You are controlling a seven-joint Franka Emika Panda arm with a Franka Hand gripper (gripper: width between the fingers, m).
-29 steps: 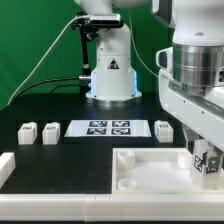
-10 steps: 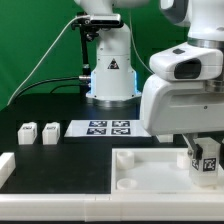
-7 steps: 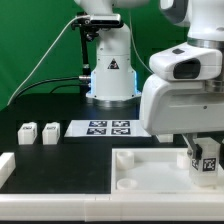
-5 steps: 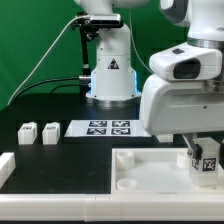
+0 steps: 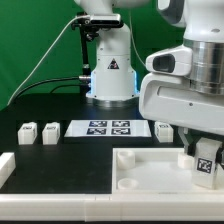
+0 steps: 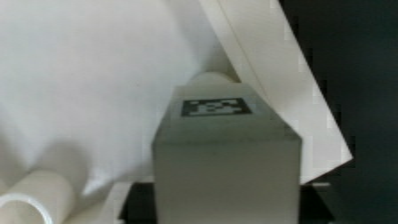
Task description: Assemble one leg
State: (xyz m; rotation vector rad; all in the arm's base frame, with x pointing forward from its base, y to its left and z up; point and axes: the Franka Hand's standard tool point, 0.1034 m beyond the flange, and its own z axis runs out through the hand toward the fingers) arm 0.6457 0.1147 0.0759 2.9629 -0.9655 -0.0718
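My gripper (image 5: 205,168) is shut on a leg (image 5: 206,156), a small white peg with a black-and-white tag, and holds it upright at the corner of the white tabletop (image 5: 150,172) on the exterior view's right. In the wrist view the leg (image 6: 221,150) fills the space between the dark fingers (image 6: 139,203), the tag on its upright side, against the tabletop (image 6: 89,100). Three more legs lie on the table: two on the exterior view's left (image 5: 26,131) (image 5: 50,130) and one (image 5: 163,128) behind the tabletop. The leg's lower end is hidden.
The marker board (image 5: 108,128) lies between the loose legs. The robot base (image 5: 110,75) stands behind it with cables on its left. A white block (image 5: 5,165) sits at the left edge. A round hole (image 6: 22,203) in the tabletop shows in the wrist view.
The hand has turned and shifted slightly to the exterior view's right, uncovering the leg behind the tabletop. The held leg stays at the same corner.
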